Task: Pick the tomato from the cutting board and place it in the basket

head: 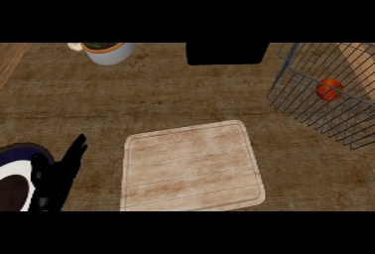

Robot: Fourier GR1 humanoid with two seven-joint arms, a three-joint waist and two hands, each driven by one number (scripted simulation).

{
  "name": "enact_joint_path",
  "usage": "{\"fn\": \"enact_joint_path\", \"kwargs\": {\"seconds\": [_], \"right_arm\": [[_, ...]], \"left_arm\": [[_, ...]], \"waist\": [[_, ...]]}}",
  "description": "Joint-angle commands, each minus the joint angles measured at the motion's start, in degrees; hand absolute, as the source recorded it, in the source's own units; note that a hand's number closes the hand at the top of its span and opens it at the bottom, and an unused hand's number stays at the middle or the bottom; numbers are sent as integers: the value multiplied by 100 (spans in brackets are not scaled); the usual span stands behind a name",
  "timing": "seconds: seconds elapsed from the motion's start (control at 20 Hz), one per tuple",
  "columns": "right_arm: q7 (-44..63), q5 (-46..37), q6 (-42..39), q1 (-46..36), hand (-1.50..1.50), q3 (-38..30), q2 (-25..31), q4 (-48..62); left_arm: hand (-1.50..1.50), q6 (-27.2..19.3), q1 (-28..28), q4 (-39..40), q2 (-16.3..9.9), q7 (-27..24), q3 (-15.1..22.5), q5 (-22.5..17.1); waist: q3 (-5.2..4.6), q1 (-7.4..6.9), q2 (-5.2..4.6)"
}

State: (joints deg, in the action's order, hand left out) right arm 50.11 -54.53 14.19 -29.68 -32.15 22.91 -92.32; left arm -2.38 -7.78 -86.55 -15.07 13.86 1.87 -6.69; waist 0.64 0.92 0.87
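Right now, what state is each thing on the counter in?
tomato: inside the basket, off the board
basket: wire, holding the tomato
cutting board: flat on the counter, nothing on it
left hand: open, fingers straight, resting at lower left
plant pot: upright at the far edge

A brown, mottled stone-like counter (pixel 147 99) fills nearly the whole view, its surface streaked with darker and lighter patches under soft, even light. At its far edge stands a pale grey round plant pot (pixel 110 53) holding dark soil and a bit of green — cut off by the view's top. Beside it, further right, sits a flat black rectangular object (pixel 225 53). A strip of wooden planking (pixel 9 62) shows at the upper left corner.
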Motion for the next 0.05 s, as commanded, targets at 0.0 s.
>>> {"fn": "enact_joint_path", "kwargs": {"seconds": [0.0], "right_arm": [[304, 375, -526, 728, -150, -308, 14, -1262]], "left_arm": [[0, -55, -54, 582, 75, 213, -76, -8]], "waist": [[-71, 162, -31]]}}
